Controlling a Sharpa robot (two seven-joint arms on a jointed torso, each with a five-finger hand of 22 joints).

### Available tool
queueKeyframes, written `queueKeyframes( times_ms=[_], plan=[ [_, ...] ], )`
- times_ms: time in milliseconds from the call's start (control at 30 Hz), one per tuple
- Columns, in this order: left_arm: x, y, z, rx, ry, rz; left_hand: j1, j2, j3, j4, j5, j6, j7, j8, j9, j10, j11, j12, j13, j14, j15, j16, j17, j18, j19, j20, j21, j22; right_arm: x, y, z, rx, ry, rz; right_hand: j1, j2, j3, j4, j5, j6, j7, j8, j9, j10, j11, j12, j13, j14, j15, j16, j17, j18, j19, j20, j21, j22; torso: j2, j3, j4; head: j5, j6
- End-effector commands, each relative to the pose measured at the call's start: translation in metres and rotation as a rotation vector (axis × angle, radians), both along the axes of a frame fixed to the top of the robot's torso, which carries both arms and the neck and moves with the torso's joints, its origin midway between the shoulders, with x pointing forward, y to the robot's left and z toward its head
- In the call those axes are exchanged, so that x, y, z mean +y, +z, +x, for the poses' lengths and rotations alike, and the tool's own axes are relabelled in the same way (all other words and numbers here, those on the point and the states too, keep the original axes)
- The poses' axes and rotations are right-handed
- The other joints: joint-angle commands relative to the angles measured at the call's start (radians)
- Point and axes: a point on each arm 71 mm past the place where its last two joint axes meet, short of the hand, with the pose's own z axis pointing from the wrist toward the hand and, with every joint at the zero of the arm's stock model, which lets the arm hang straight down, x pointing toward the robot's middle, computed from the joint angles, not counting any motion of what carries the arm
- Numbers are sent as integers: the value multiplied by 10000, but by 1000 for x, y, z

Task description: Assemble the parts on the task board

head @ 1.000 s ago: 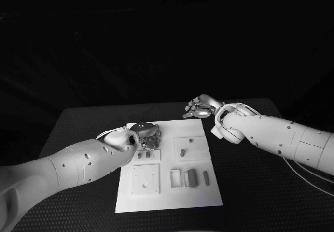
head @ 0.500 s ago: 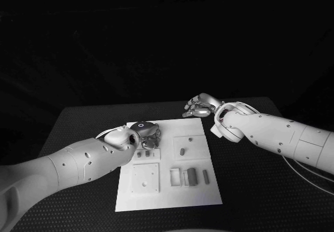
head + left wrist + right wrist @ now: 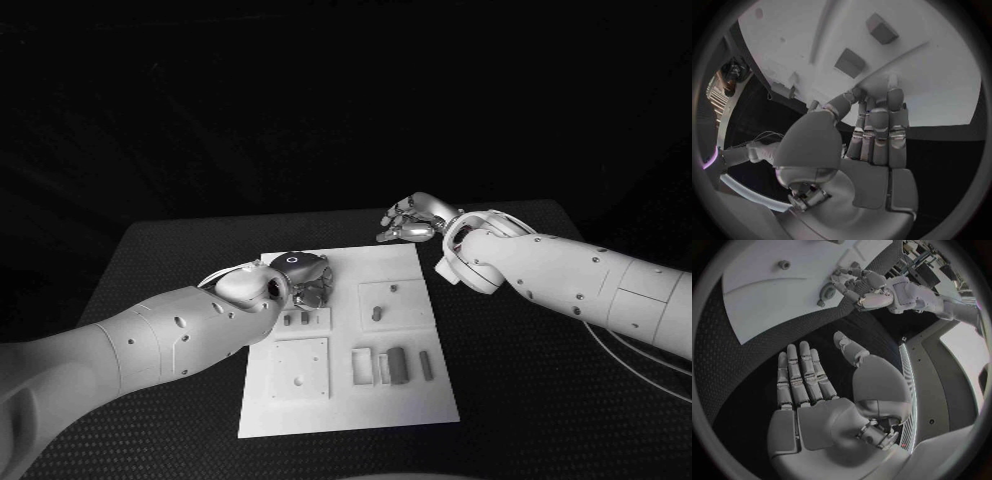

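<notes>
While over the task board point(image 3: 411, 400) at centre frame, left hand point(image 3: 300, 280) fingers curled, touching its upper-left edge, holding nothing. Right hand point(image 3: 414, 220) upper right, open flat, empty. Parts point(image 3: 408, 366) lower centre.

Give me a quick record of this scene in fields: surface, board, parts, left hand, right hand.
surface: black table
board: white task board, lying flat mid-table
parts: small grey pieces in the board's recesses
left hand: over the board's far left corner, fingers bent, thumb close to them, reaching down at the board; contact unclear
right hand: beyond the board's far right corner, over the table, open, holding nothing
</notes>
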Motion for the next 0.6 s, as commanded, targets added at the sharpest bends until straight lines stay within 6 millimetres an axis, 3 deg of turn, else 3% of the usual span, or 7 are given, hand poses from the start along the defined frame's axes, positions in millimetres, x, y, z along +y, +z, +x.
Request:
queueKeyframes(
  times_ms=[33,600],
  plan=[
    [-1,-13,-7,664,-182,411,21,124,-33,-3,-48,39,-9,55,-20,107,17,40,5,40,-74,48,-7,810,24,-54,72,223,1,0,0,-10,136,14,83,17,-59,12,17,-83,137,67,-16,62,7,-40,-20,60,37,-45,6,-129,-96,-6,-63,14,0,6,1,2,2],
    [-1,-18,-8,633,-136,562,133,374,80,-2,-46,201,-83,177,-51,321,-58,76,83,170,-148,85,-22,789,115,-121,153,229,2,0,0,-21,142,22,83,21,-63,16,17,-83,137,71,-20,71,8,-49,-39,64,40,-63,12,-130,-99,-4,-71,20,11,10,-7,-38,-18]
  ],
)
